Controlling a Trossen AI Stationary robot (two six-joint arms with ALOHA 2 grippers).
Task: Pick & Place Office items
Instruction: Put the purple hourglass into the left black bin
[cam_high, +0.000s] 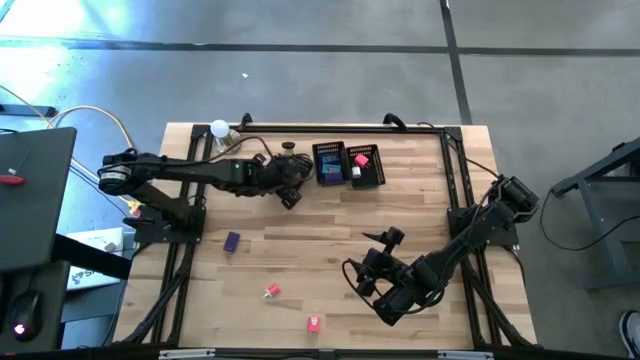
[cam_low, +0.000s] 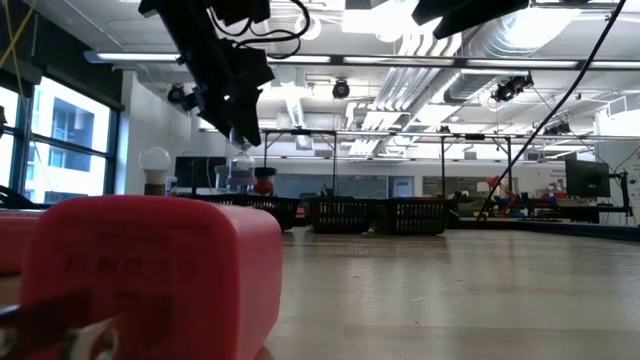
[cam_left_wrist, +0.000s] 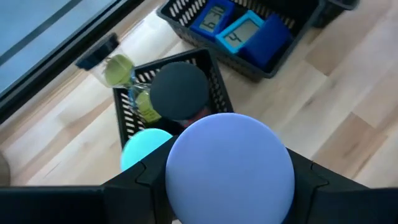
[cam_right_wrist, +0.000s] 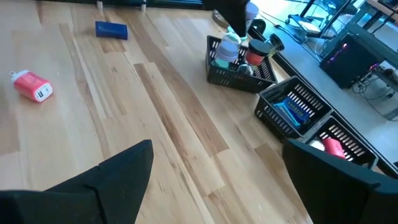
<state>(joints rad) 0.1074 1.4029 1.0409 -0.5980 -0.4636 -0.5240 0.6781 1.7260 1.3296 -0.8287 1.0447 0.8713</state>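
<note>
- Lavender round cap (cam_left_wrist: 230, 168) sits clamped in left gripper (cam_left_wrist: 227, 186) above the basket (cam_left_wrist: 214, 81); looks light, rigid, smooth, best gripped across its sides.
- Right gripper (cam_right_wrist: 217, 186) gapes wide, empty.

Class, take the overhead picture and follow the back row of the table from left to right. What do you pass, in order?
White ball → left gripper over the first basket → basket of blue items → basket with the pink piece.
</note>
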